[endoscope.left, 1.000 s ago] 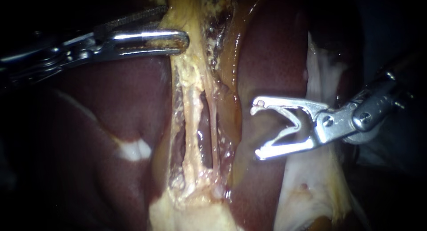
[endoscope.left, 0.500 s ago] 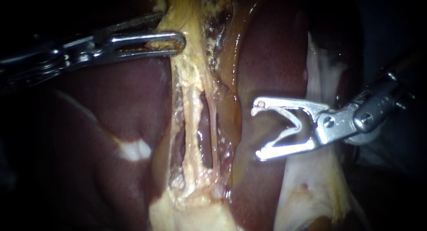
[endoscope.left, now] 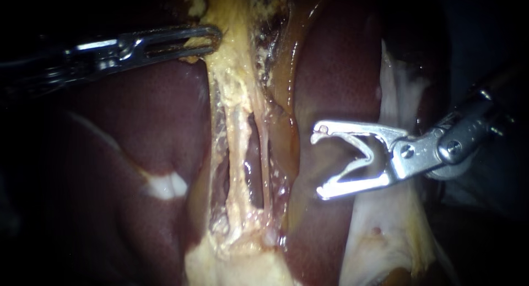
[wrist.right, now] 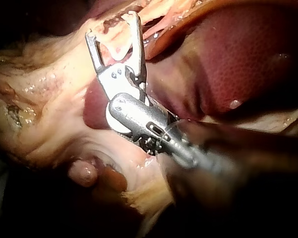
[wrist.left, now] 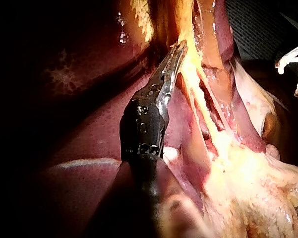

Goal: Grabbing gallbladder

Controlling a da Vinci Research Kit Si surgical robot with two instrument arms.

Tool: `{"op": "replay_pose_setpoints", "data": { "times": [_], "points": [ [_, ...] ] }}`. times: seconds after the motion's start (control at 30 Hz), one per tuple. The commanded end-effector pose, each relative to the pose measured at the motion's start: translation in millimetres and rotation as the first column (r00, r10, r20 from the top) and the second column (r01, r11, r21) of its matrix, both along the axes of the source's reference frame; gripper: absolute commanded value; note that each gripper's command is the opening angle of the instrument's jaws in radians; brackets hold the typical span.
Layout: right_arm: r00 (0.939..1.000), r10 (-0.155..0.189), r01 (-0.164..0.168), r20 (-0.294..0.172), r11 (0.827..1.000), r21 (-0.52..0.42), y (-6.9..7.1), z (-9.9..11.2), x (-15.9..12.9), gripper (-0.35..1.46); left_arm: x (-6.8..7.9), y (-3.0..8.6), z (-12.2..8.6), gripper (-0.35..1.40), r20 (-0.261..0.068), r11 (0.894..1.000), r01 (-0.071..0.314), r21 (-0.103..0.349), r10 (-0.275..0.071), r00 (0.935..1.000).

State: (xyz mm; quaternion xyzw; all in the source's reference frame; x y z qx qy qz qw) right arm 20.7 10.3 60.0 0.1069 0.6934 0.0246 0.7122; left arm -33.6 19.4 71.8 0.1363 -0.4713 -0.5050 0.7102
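**A shallow bite on the gallbladder may slip or tear**

My left instrument (endoscope.left: 212, 37) has its jaws together on the gallbladder (endoscope.left: 234, 13), the yellow tissue that lies right at their tips. As far as I can judge, they hold only its near edge; little tissue shows between them. That is my main worry. With so thin a bite, any pull could let the tissue slide out, or the edge could shred.

Two pale tubes (endoscope.left: 242, 154) run on from the held tissue, stretched taut over the liver (endoscope.left: 132, 120). A hard or sudden pull from me would pass straight into them and could tear them where they join.

The liver lies just under my left jaws, so a dip of the tip could score its surface.

My right instrument (endoscope.left: 319, 163) hangs with its jaws wide apart and an open clip between them, just beside the tubes and over the liver. I cannot tell whether it touches. If it drifts sideways, a tip could snag a tube.
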Motion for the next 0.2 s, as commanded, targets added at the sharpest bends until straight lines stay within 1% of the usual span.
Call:
{"op": "replay_pose_setpoints", "data": {
  "times": [0.03, 0.2],
  "points": [
    [1.0000, 0.000, 0.000, 0.000, 1.000, 0.000, 0.0, 0.0, 0.0, 0.60, -0.1, 0.0, -0.1, -0.35, -0.001, 1.000, 0.000, 0.000, 0.000, 1.0000],
    [1.0000, 0.001, -0.001, 0.001, 1.000, 0.000, 0.0, 0.1, 0.1, 0.60, -0.2, 0.0, -0.3, -0.35, -0.001, 1.000, 0.001, 0.001, -0.001, 1.0000]
  ]
}}
